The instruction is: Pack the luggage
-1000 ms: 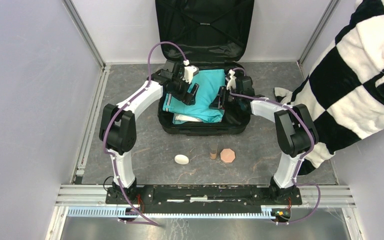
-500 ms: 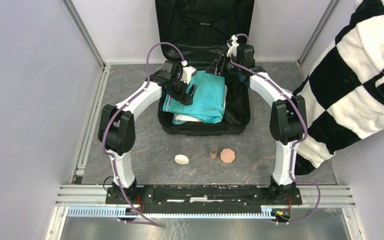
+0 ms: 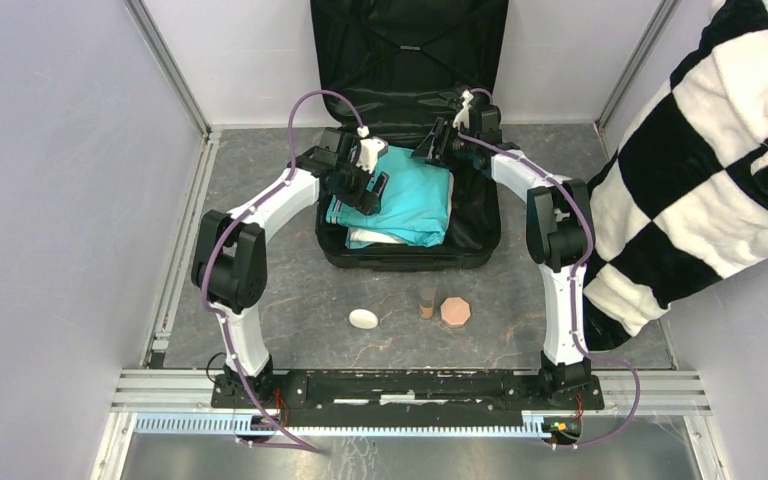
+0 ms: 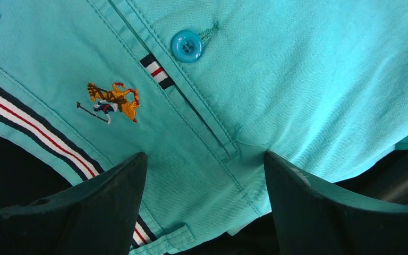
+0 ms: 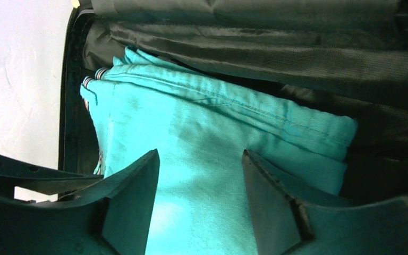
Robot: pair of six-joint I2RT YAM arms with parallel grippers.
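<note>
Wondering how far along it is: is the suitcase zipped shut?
No, the luggage lies open, lid raised, with teal clothing showing inside.

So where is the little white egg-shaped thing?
In the top view, the white egg-shaped thing lies on the table just in front of the open luggage, left of the brown cylinder and pink octagon.

The right gripper [image 3: 435,145] has swung from the right side of the luggage [image 3: 410,262] to its far edge below the lid, its fingers [image 5: 130,207] spreading wider. The left gripper [image 3: 368,188] has edged slightly left.
</note>
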